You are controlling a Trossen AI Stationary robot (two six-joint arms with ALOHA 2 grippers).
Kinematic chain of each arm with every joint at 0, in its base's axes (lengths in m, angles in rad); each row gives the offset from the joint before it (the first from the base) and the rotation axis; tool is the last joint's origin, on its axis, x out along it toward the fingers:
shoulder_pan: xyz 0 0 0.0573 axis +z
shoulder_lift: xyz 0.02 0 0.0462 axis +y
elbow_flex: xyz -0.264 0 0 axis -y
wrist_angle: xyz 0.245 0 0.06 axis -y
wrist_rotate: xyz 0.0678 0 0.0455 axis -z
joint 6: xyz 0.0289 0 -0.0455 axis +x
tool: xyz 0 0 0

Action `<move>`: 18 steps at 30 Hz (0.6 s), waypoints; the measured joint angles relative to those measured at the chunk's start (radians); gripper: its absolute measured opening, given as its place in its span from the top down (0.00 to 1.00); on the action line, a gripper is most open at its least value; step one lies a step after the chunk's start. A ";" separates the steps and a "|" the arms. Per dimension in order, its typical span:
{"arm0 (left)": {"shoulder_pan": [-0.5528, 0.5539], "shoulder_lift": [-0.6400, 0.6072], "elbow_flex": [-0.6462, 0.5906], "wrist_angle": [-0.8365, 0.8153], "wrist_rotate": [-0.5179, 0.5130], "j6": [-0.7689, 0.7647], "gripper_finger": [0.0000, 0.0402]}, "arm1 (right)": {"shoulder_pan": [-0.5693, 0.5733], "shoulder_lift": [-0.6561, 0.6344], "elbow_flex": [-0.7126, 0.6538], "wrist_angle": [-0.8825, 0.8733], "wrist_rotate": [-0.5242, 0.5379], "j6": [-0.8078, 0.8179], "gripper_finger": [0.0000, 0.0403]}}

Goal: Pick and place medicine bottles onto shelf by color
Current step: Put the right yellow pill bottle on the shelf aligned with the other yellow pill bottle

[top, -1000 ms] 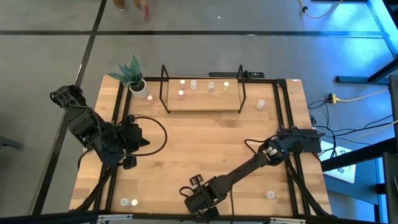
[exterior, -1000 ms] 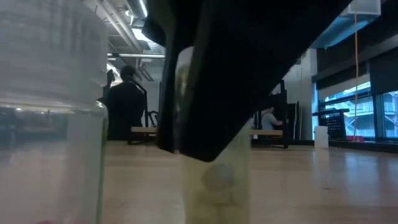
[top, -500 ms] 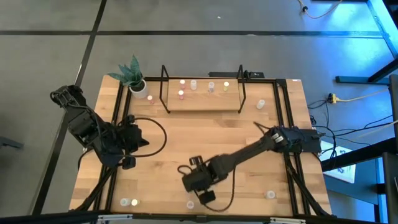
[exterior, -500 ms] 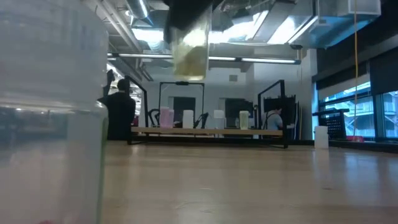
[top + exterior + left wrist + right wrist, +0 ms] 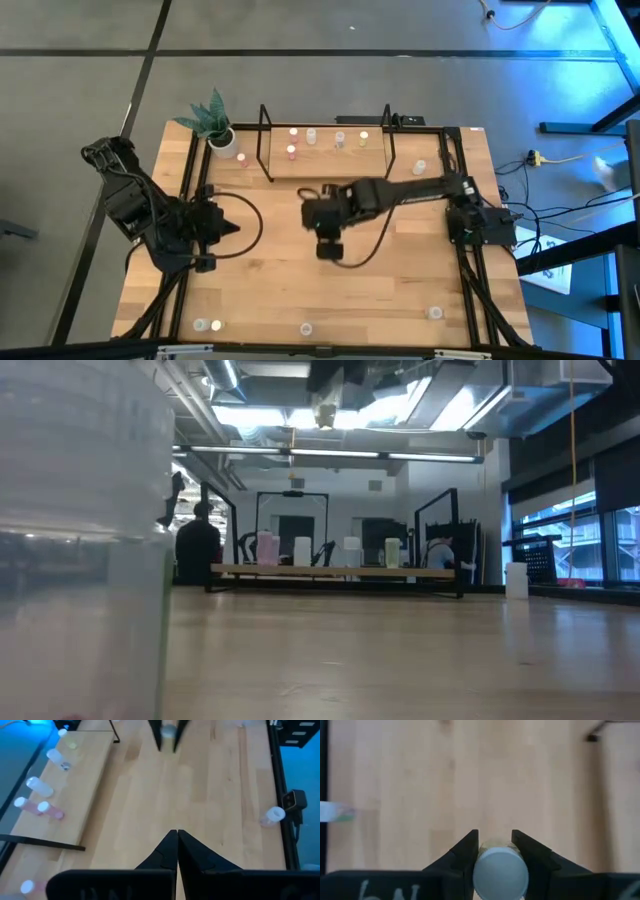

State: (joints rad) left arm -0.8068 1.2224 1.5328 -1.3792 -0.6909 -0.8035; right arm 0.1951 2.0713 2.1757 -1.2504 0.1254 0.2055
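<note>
The light-wood table (image 5: pixel 300 290) stood on grey floor, with the shelf (image 5: pixel 327 155) at its far edge. Near the shelf's front, the right gripper (image 5: pixel 494 851) was clamped on a white-capped medicine bottle (image 5: pixel 500 870). The left gripper (image 5: pixel 177 837), fingers together, waited well left of the shelf.

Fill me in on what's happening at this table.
The right tool is shut on a small bottle and carries it above the table's middle, near the shelf, where five bottles already stand. The left tool waits shut at the table's left. More bottles sit along the near edge.
</note>
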 joint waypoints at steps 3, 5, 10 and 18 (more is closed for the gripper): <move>0.000 0.000 0.000 0.000 -0.005 0.000 0.98 | -0.041 -0.037 0.000 -0.043 0.024 0.001 0.73; 0.001 0.000 0.000 0.001 -0.007 -0.006 0.98 | -0.072 -0.059 0.000 -0.063 0.024 0.005 0.74; 0.001 0.001 0.000 0.005 -0.050 -0.033 0.99 | -0.143 -0.089 -0.001 -0.109 0.025 -0.019 0.72; 0.001 0.002 0.000 0.004 -0.094 -0.074 0.98 | -0.223 -0.116 -0.002 -0.200 0.025 -0.100 0.74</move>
State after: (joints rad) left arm -0.8055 1.2240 1.5326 -1.3751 -0.7853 -0.8777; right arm -0.0276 1.9548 2.1742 -1.4508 0.1505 0.1054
